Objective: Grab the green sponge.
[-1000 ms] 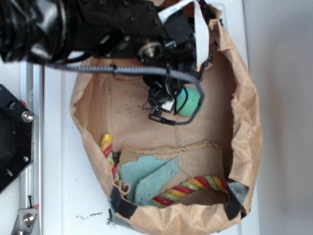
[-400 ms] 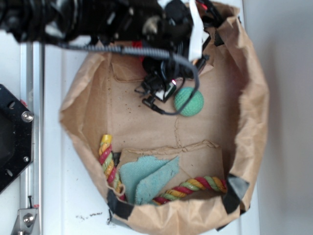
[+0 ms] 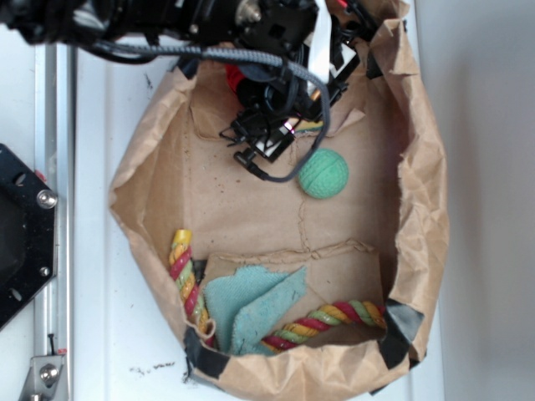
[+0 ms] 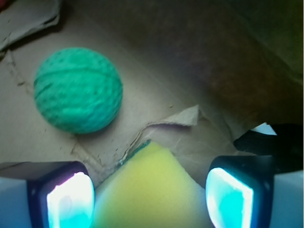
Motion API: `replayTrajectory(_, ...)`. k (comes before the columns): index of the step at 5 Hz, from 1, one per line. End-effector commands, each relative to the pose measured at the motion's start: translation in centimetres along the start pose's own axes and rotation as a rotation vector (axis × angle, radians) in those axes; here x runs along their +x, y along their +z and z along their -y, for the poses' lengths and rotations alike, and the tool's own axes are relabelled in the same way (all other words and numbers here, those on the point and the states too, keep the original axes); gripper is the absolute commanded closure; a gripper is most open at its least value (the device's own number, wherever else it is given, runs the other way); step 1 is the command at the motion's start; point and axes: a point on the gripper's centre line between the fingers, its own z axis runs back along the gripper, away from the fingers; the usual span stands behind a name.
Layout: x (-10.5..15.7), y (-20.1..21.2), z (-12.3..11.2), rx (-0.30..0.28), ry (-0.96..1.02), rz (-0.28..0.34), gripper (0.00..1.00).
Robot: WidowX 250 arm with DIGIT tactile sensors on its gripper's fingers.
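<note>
Our gripper (image 4: pixel 142 194) stood spread apart over the yellow sponge (image 4: pixel 149 190); the green sponge (image 4: pixel 77 90) lay ungrasped nearby, so 1 grab remained.

A white tabletop (image 3: pixel 117 334) under even light, with perhaps a grey wall (image 3: pixel 485 200) alongside.

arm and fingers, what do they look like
The arm is glossy black with exposed screws. A ribbed grey cable runs along it and loops down by the gripper. White flat ribbon hangs nearby. In the wrist view, the fingers are dark-edged with pale, glowing cyan-white pads.
</note>
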Motion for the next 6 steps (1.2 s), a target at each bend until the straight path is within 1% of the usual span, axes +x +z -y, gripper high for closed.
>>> replayTrajectory(1, -1.8, 0.1, -0.8, 0.046, -0.084, -0.072, 0.00)
replayTrajectory(2, -1.7, -0.6, -0.5, 0.041, -0.181, -0.039, 0.00)
replayTrajectory(3, -1.5, -1.0, -0.2, 0.017, -0.262, -0.013, 0.00)
replayTrajectory(4, -1.4, -1.5, 0.0, 0.015, -0.281, -0.026, 0.00)
replayTrajectory(5, -1.5, -3.2, 0.4, -0.021, -0.269, -0.051, 0.00)
replayTrajectory(6, -1.4, -3.6, 0.6, -0.033, -0.249, -0.040, 0.00)
